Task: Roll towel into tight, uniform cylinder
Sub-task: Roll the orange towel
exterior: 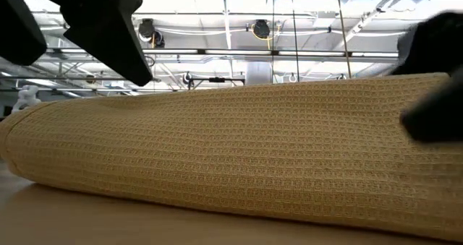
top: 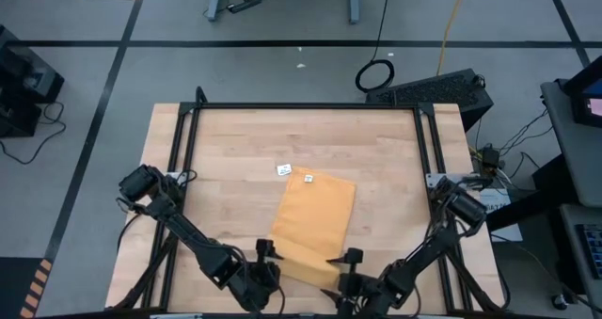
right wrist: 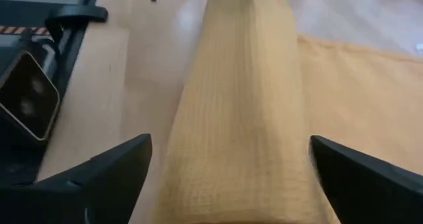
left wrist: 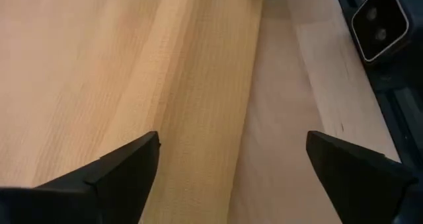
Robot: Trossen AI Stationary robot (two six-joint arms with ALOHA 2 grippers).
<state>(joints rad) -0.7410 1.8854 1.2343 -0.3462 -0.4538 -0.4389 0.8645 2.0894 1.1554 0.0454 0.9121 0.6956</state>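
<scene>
One mustard-yellow waffle-weave cloth towel [top: 313, 227], lying on the pale wooden table [top: 226, 159] near its front edge. Front portion rolled into a low cylinder [right wrist: 241, 118] running crosswise between the two arms; remainder flat, stretching away toward the table's middle. Small white label [top: 308, 179] at the far flat edge; a second small white tag [top: 283, 169] lies on the wood just beside that corner.

Left gripper [top: 267, 253]: dark, two-fingered, at the roll's left end, fingers [left wrist: 125, 168] spread wide, the roll's end lying between them, not pinched.

Right gripper [top: 350, 259]: dark, two-fingered, at the roll's right end, fingers [right wrist: 109, 168] spread wide, straddling the roll without clamping it.

Low view: the roll fills the width, resting on the tabletop, with dark arm parts above at both sides.
</scene>
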